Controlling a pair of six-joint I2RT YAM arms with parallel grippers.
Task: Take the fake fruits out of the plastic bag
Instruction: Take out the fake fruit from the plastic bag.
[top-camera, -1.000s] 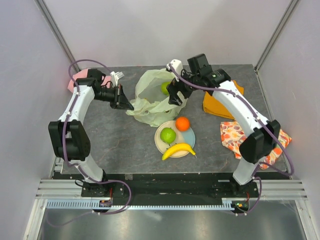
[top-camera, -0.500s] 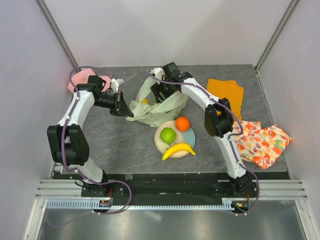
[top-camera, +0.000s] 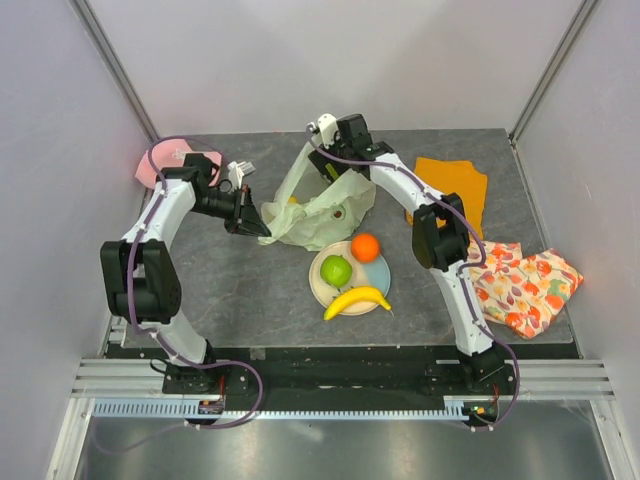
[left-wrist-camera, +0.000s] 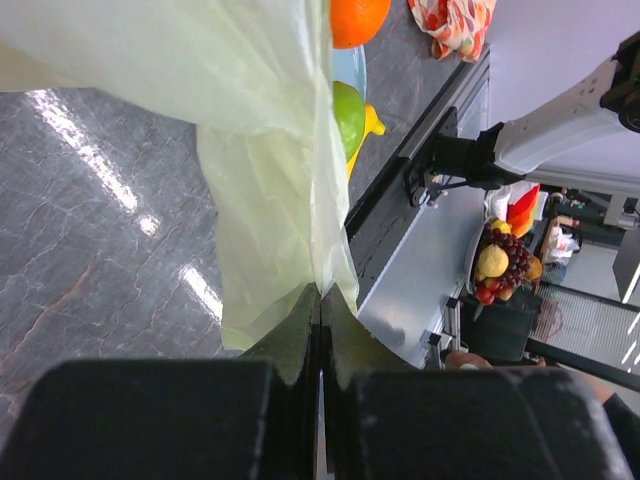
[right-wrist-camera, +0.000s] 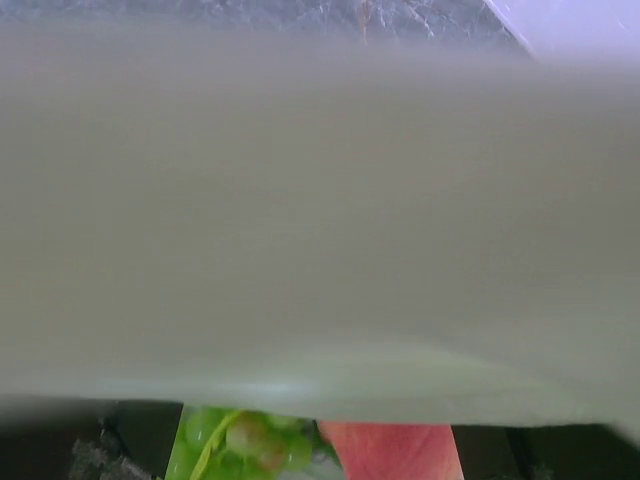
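The pale yellow-green plastic bag (top-camera: 318, 208) lies crumpled behind the plate (top-camera: 322, 288). A green apple (top-camera: 336, 270), an orange (top-camera: 366, 247) and a yellow banana (top-camera: 357, 299) lie on the plate. My left gripper (top-camera: 262, 228) is shut on the bag's left edge, and its wrist view shows the film (left-wrist-camera: 260, 150) pinched between the fingertips (left-wrist-camera: 320, 290). My right gripper (top-camera: 325, 172) is at the bag's far rim. Its wrist view is mostly bag film (right-wrist-camera: 320, 200), with a pink peach (right-wrist-camera: 395, 450) and a green fruit (right-wrist-camera: 235, 440) below. Its jaws are hidden.
A pink cap (top-camera: 165, 160) sits at the back left. An orange cloth (top-camera: 455, 180) lies at the back right and a patterned cloth (top-camera: 520, 280) at the right edge. Walls close in the table on three sides.
My right arm has swung left and stretched over the bag, its gripper now at the far rim. The bag has sagged flatter. My left gripper has kept its hold.
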